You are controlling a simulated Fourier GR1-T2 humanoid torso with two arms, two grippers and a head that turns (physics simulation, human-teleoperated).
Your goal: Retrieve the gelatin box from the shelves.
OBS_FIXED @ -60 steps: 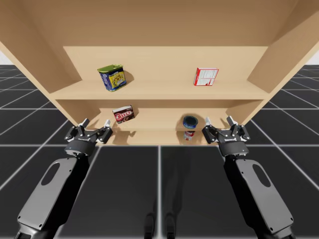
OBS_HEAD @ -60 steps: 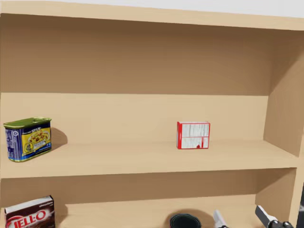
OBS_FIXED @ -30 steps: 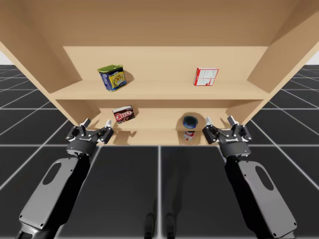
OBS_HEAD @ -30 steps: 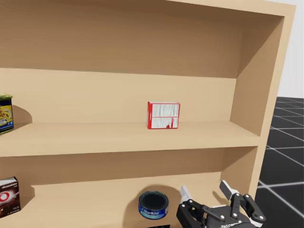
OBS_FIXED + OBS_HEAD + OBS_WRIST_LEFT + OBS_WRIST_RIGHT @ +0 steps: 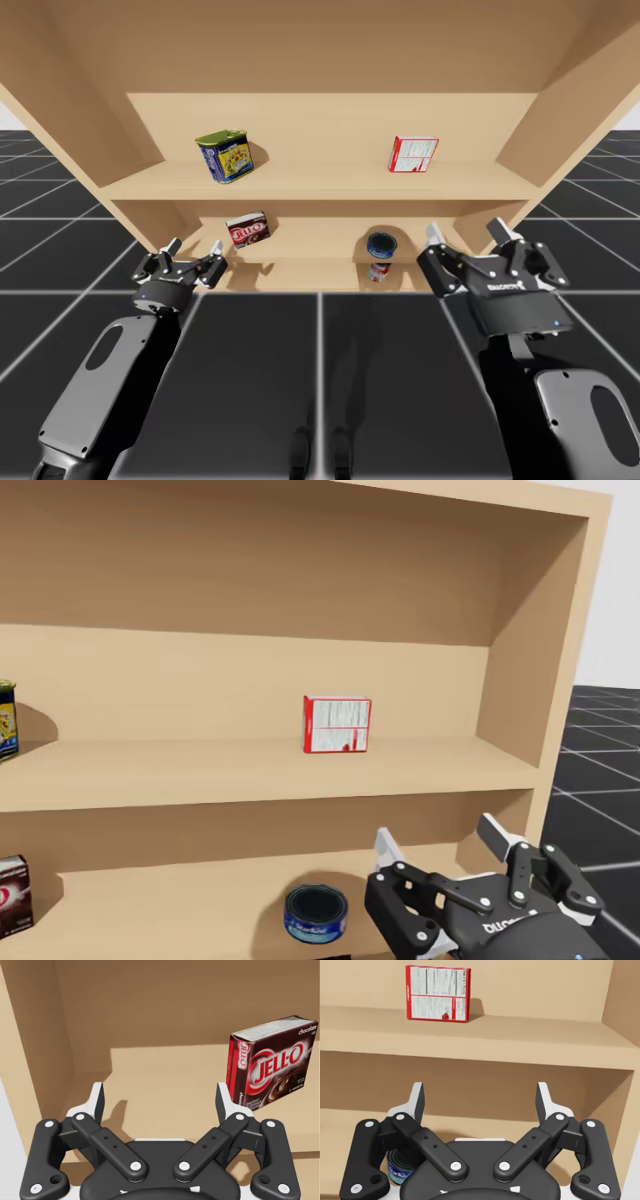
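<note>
The shelves stand before us, an upper board and a lower board between side walls, on a dark gridded floor. Our right arm holds its right gripper before the lower opening's right end, fingers spread wide and holding nothing. Our left arm holds the left gripper at the left end, likewise agape and bare.

The red box we want stands upright on the upper board's right half, set back from the edge, well apart from the tin at the left. The upper board's front edge lies between the right gripper and it. On the lower board, a brown box stands at the left and a blue can near the right gripper.

The high view takes in both arms and all five goods. The head view faces the right half: red box, can, right gripper, with tin and brown box cut at its edge. From the right gripper, the red box is ahead and above, the can low beside it. From the left gripper, the brown box is ahead, off one finger.
</note>
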